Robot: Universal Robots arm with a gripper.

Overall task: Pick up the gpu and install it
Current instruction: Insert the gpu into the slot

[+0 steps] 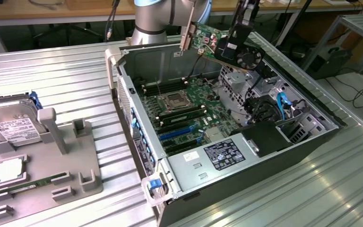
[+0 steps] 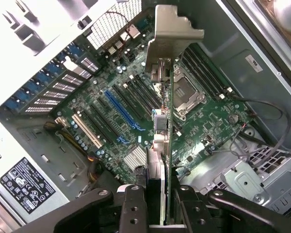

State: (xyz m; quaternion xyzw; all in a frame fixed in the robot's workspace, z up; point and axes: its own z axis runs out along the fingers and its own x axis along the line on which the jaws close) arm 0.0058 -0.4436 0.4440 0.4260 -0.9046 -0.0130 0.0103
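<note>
We see the jaws pinching the gpu (image 1: pixel 205 38), holding it tilted in the air above the open computer case (image 1: pixel 168 61) and its motherboard (image 1: pixel 194 106) on the desk (image 1: pixel 49 75). From the wrist, the gpu (image 2: pixel 161 141) appears edge-on, its silver bracket (image 2: pixel 172 29) farthest from the jaws.

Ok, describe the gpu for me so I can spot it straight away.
Find the open computer case in the middle of the exterior view. Above its far rim the tool grips the gpu in the air. It is a green card with a black fan and a silver bracket at one end, unlike the narrow memory stick lying in the grey holder.
</note>
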